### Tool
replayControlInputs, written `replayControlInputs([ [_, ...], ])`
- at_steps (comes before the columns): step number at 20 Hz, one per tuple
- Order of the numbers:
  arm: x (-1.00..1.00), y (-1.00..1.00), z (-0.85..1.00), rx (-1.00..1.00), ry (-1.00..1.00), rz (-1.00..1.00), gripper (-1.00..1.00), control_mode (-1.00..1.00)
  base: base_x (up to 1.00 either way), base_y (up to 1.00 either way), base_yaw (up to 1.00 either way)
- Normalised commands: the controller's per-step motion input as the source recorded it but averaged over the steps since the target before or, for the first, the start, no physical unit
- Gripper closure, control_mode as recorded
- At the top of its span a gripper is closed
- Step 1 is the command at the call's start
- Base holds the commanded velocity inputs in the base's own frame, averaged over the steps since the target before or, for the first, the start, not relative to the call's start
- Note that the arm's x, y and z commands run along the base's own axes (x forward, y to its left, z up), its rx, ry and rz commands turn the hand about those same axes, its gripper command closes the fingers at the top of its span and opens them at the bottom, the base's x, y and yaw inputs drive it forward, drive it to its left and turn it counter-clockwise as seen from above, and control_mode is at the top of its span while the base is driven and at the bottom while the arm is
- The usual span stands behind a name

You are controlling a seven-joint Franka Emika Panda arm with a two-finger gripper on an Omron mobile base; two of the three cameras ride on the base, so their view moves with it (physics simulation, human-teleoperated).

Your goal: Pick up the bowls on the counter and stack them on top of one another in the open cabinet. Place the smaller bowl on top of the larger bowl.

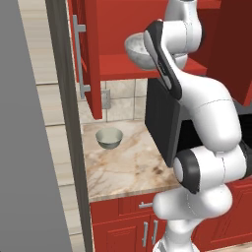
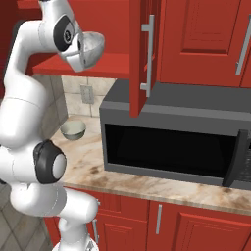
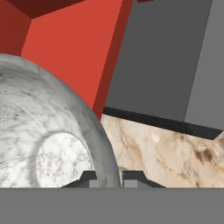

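Pincer [image 3: 106, 178] clamps the rim of the large bowl [image 1: 138, 50], holding it tilted just above the front edge of the cabinet [image 1: 93, 29] shelf [image 1: 123, 69]. The bowl seems not yet set down. Small bowl [image 1: 109, 138] sits far below the pincer on the worktop [image 1: 128, 167], its placing presumably next.

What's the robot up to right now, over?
Gripper shut on larger bowl, raised by open cabinet. Smaller bowl on counter. Microwave below.
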Motion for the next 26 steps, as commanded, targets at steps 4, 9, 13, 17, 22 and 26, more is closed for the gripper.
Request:
replayControlInputs([
  [4,0.36,0.08,-0.15,0.01,0.00,0.00,1.00,-1.00,0.00,0.00,0.00],
  [9,0.35,0.08,-0.14,0.00,0.00,0.00,1.00,-1.00,0.00,0.00,0.00],
  [13,0.36,0.08,-0.09,0.00,-0.01,0.00,1.00,-1.00,0.00,0.00,0.00],
  [17,0.32,0.13,0.00,0.00,-0.02,-0.01,1.00,-1.00,0.00,0.00,0.00],
  [22,0.30,0.13,0.00,0.00,-0.02,-0.01,1.00,-1.00,0.00,0.00,0.00],
  [26,0.33,0.08,-0.03,0.00,0.00,0.00,1.00,-1.00,0.00,0.00,0.00],
])
